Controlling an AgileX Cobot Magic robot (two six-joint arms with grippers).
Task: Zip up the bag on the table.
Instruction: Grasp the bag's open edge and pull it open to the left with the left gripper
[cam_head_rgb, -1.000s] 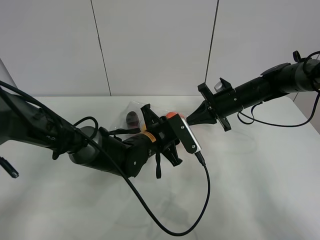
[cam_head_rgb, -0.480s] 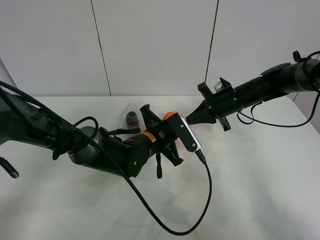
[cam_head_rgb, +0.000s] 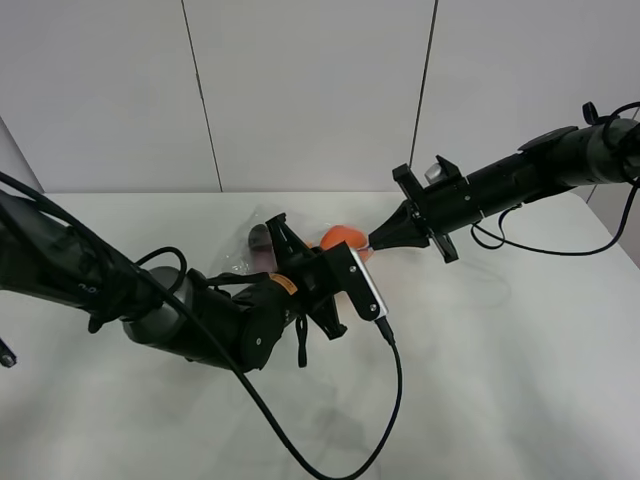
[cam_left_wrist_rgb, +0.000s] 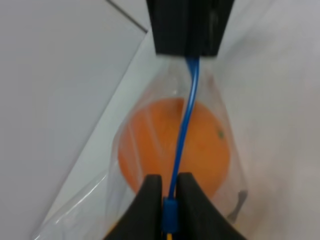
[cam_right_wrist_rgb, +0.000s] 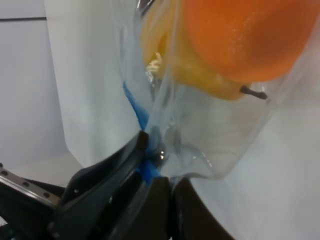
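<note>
The bag (cam_head_rgb: 262, 238) lies on the white table (cam_head_rgb: 500, 350), clear plastic with an orange fruit (cam_head_rgb: 340, 239) and a purple piece showing through it. In the left wrist view my left gripper (cam_left_wrist_rgb: 169, 192) is shut on the blue zipper slider (cam_left_wrist_rgb: 169, 214). The blue zipper strip (cam_left_wrist_rgb: 186, 120) runs from there over the orange fruit (cam_left_wrist_rgb: 195, 150) to my right gripper (cam_left_wrist_rgb: 185, 27). In the right wrist view my right gripper (cam_right_wrist_rgb: 167, 192) is shut on the bag's corner (cam_right_wrist_rgb: 200, 160), by the blue strip's end (cam_right_wrist_rgb: 136, 112). The two grippers (cam_head_rgb: 312, 252) (cam_head_rgb: 373, 240) face each other across the fruit.
A black cable (cam_head_rgb: 395, 400) hangs from the left wrist camera (cam_head_rgb: 366, 284) and loops over the table's front. The left arm (cam_head_rgb: 170, 315) lies low across the left half. A pale panelled wall (cam_head_rgb: 300, 90) stands behind the table.
My left gripper has shut on the slider, then moved left and a little toward the front, away from the right gripper. More of the orange fruit shows now. The right gripper has hardly moved.
</note>
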